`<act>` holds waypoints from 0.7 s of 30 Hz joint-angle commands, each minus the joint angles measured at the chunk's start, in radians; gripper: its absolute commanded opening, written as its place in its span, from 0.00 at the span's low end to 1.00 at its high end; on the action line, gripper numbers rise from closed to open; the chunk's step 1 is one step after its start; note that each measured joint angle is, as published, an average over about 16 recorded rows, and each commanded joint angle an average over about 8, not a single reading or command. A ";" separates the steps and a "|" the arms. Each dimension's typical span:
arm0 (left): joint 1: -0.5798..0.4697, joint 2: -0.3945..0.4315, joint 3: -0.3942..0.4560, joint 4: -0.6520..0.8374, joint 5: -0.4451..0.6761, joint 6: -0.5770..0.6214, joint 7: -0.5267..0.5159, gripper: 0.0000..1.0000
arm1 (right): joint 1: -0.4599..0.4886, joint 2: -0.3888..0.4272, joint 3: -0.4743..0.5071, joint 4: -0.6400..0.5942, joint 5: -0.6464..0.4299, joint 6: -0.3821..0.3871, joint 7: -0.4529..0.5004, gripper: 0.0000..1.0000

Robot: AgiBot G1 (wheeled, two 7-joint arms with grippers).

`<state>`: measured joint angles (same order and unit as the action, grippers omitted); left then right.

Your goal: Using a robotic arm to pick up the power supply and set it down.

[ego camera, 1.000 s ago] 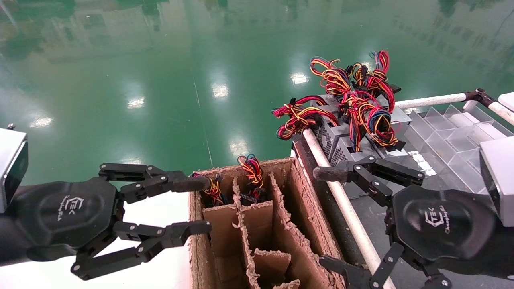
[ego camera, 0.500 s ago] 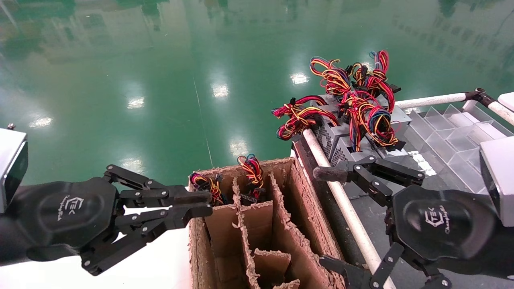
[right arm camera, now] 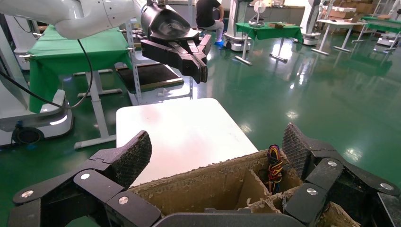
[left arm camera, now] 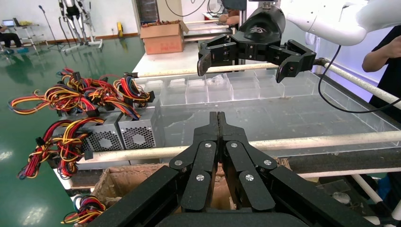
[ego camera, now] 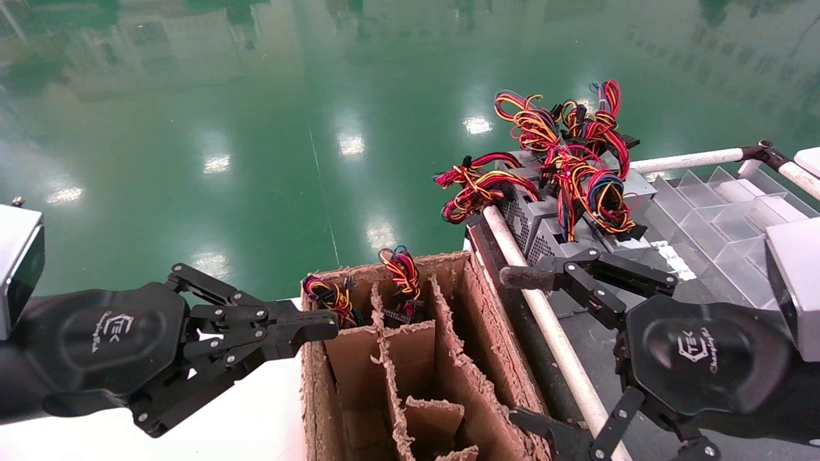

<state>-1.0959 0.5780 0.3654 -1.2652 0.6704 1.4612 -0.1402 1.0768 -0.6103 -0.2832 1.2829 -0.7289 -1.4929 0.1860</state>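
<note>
Head view: the power supplies point(ego camera: 544, 221) sit on the right-hand table point(ego camera: 596, 346), just ahead of the right gripper point(ego camera: 522, 349), whose fingers are spread; the left gripper point(ego camera: 320, 326), fingers pressed together, hangs by the cardboard box point(ego camera: 448, 333).

Left wrist view: the pressed-together left gripper point(left arm camera: 217, 118) points across toward the supplies point(left arm camera: 120, 135).

Right wrist view: the spread right gripper point(right arm camera: 215, 153) overlooks the box point(right arm camera: 208, 187); so the right arm is nearer.
</note>
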 commanded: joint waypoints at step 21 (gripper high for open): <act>0.000 0.000 0.000 0.000 0.000 0.000 0.000 1.00 | 0.009 -0.005 -0.010 -0.032 -0.063 0.054 -0.011 1.00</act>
<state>-1.0960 0.5781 0.3655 -1.2651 0.6703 1.4613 -0.1401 1.0923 -0.6226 -0.2981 1.2455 -0.7999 -1.4357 0.1747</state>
